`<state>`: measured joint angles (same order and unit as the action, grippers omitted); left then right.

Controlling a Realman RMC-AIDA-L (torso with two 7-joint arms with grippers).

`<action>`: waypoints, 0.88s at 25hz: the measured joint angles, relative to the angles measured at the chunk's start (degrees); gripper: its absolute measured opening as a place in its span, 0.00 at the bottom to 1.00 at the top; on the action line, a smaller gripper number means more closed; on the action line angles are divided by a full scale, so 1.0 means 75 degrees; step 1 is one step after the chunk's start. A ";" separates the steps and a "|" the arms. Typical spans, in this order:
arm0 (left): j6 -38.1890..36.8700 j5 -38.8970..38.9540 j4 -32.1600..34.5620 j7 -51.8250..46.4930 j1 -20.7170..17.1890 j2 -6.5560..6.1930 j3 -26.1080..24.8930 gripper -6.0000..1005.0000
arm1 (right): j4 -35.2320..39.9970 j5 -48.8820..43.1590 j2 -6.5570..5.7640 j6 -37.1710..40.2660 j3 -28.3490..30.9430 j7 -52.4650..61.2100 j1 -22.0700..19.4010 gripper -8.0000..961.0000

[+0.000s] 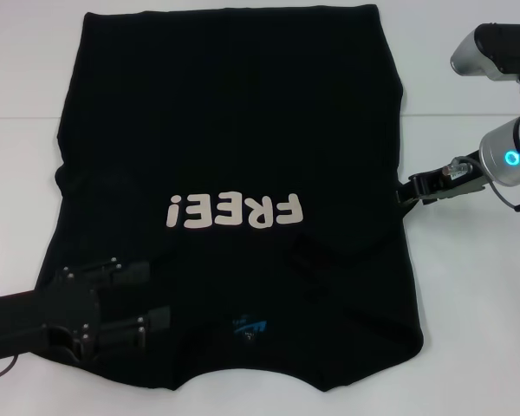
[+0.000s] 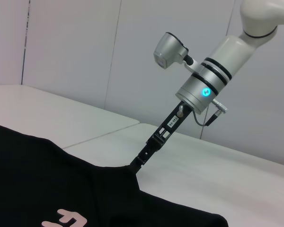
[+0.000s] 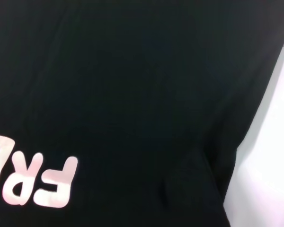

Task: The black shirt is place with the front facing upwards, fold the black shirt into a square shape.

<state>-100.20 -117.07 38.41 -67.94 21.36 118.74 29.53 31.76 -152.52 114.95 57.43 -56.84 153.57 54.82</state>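
One black shirt (image 1: 234,156) lay front-up across the white table (image 1: 477,347), its "FREE!" lettering (image 1: 234,211) showing. Two grippers worked it: the right gripper (image 1: 409,190) was closing at the shirt's right edge, seen clearly from the head and the left wrist, while the left gripper (image 1: 152,295) rested spread near the collar's blue neck label (image 1: 247,326).

The head view looks steeply down on the whole shirt (image 1: 234,173). Both wrist views sit low and close, sharing its lettering (image 3: 35,177).

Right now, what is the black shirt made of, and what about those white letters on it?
The black shirt looks like soft matte knit cloth, probably cotton: it wrinkles and drapes on the table. The white "FREE!" letters look like smooth flat print, possibly vinyl.
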 joint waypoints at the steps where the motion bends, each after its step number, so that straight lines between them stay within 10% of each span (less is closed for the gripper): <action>1: 0.0000 0.0000 0.0000 0.0000 0.0000 0.0000 0.0001 0.74 | -0.0001 -0.0001 0.0003 -0.0008 -0.0002 -0.0022 0.0000 0.64; 22: 0.0008 0.0000 -0.0012 0.0000 -0.0023 0.0005 0.0001 0.74 | 0.0069 0.0987 -0.0006 -0.0138 0.0065 -0.0574 -0.0085 0.06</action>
<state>-100.13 -117.07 38.32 -67.94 21.18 118.77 29.53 32.28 -145.12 114.90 56.40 -56.35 149.26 54.19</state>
